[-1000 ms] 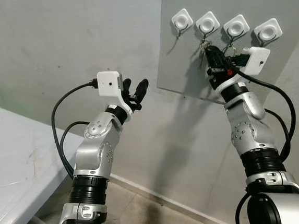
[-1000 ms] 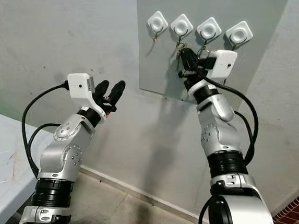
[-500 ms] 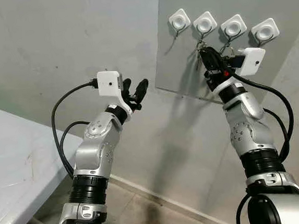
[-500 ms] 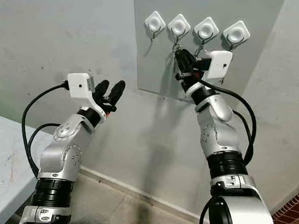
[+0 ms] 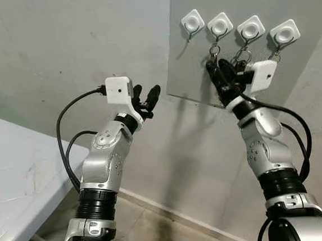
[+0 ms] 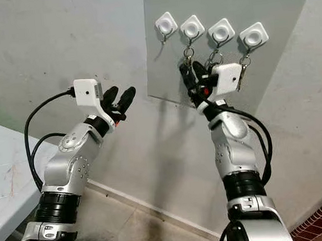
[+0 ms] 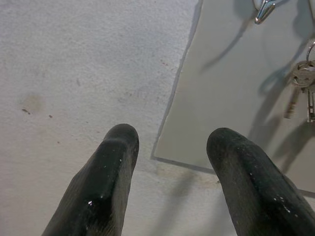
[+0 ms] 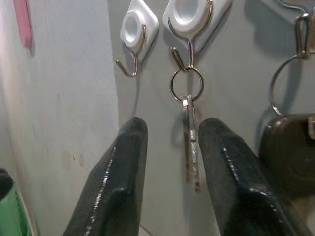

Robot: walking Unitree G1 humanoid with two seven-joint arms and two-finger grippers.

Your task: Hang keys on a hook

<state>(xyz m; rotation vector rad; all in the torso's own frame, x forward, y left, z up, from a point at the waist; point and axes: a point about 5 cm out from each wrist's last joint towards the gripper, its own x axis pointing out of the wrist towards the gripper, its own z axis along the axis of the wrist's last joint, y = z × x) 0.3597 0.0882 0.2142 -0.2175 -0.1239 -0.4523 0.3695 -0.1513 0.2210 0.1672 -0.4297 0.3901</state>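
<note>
A grey board (image 5: 308,0) on the wall carries a row of white hooks. The keys (image 8: 190,147) hang by their ring (image 8: 186,84) from the second hook (image 8: 192,17), also seen as the second hook (image 5: 219,24) in the left eye view. My right gripper (image 5: 215,66) is open just below that hook, its fingers (image 8: 123,167) either side of the hanging keys without touching them. The first hook (image 5: 192,21) is bare. My left gripper (image 5: 146,95) is open and held up left of the board, with nothing between its fingers (image 7: 106,172).
The third hook (image 5: 251,28) holds a ring with a dark fob (image 8: 288,152), and the fourth hook (image 5: 285,32) also holds something small. A white table (image 5: 14,178) stands at the left. Tiled floor (image 5: 154,234) lies below the wall.
My right gripper has let go of the keys and dropped back a little from the second hook; the keys now hang there on their own. The left arm has not moved.
</note>
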